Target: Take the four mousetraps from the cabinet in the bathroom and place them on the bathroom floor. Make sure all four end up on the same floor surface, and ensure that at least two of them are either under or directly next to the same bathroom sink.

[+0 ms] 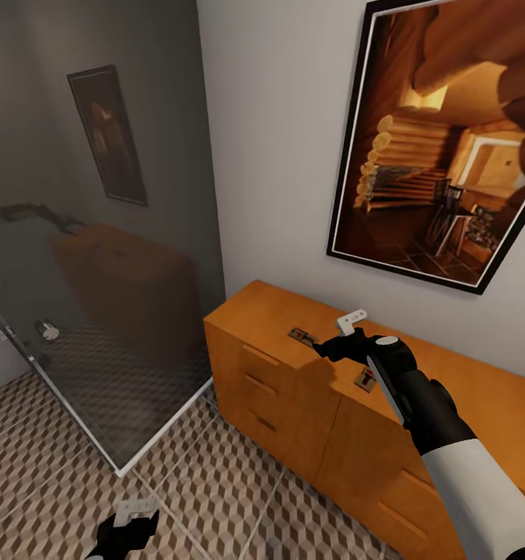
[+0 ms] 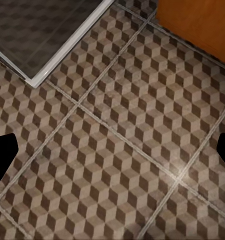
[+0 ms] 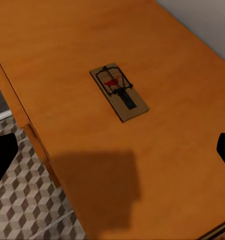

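second mousetrap (image 1: 365, 379): half behind right arm (image 1: 418, 397) | cabinet (image 1: 293, 404): cut by edge

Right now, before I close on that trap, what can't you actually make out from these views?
- Mousetrap count: head view shows one mousetrap clearly and a second partly behind the right arm; others unseen.
- Right gripper: fingers cut off by the wrist view's edges.
- Left gripper: cut by the head view's bottom edge.
- Cabinet: right end runs off-frame.
- Shower interior: blurred by the glass panel.
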Robot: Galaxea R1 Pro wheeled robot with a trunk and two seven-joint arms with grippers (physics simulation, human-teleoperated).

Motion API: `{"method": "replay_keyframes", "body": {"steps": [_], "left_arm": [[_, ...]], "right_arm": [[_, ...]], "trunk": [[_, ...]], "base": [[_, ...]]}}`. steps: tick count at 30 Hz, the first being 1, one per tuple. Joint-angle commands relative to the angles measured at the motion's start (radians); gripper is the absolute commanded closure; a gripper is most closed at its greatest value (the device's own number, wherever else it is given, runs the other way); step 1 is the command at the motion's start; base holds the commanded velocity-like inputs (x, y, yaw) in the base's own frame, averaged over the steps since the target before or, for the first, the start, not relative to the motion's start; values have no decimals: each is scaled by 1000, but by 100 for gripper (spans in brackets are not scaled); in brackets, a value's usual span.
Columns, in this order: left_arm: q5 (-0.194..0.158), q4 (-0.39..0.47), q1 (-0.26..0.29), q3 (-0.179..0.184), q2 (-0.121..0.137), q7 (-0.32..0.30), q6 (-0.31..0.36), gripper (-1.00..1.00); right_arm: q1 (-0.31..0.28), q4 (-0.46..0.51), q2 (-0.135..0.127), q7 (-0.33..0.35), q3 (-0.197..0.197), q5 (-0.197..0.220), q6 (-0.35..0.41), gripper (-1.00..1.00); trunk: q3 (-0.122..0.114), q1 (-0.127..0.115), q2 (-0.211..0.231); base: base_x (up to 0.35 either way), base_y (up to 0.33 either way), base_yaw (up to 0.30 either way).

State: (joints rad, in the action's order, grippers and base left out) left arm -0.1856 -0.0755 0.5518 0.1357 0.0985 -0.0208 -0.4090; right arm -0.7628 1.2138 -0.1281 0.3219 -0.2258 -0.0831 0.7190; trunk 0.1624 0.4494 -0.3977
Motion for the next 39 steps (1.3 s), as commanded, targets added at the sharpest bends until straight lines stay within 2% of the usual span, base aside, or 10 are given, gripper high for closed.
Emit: {"method": "replay_keyframes", "body": {"steps": [1,13,22,39], "left_arm": [[-9,-4,2,9,0,-2,-7,-100],[-9,-4,2,9,0,-2,-7,-100],[-9,-4,2,9,0,-2,-7,-100],[-9,-4,2,9,0,-2,-7,-100]], "right_arm": [[-1,1,-1,6,-1,-9,4,-100],[-1,1,-1,6,-1,-9,4,-100],[-1,1,-1,6,-1,-9,4,-100],[-1,1,-1,7,-1,-5,4,-100]], "trunk": [[4,1,-2],[22,1,-2],[36,1,-2],[37,1,-2]], "base": [[35,-32,0],[155,-131,0],[36,-22,0],[148,21,0]]}}
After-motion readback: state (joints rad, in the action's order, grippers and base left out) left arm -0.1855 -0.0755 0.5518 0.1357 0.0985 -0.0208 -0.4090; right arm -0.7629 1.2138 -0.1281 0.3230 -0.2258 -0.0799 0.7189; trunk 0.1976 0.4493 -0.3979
